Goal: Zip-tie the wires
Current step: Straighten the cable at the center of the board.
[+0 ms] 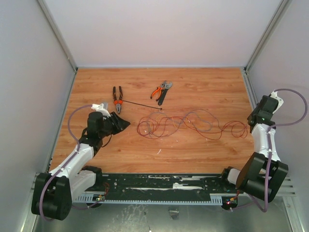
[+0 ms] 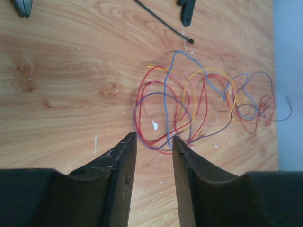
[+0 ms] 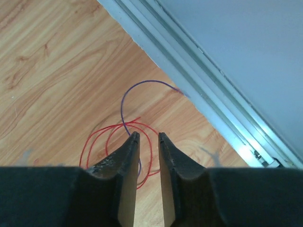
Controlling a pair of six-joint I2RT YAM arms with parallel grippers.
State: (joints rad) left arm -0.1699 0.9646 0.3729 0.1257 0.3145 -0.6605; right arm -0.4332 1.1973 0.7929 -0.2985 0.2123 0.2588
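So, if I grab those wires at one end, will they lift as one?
Probably not: the wires lie in thin, slack loops, so they should droop. The strands cross each other, so lifting one likely drags neighbours. Being so thin, they may slip out when pinched.

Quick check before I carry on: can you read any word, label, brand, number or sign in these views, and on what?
No text can be read in any view.
Pliers: any brand on the handles is too small to read.
Second orange-handled tool: no legible marking.
Near rail: white patches, too blurred to read as letters.
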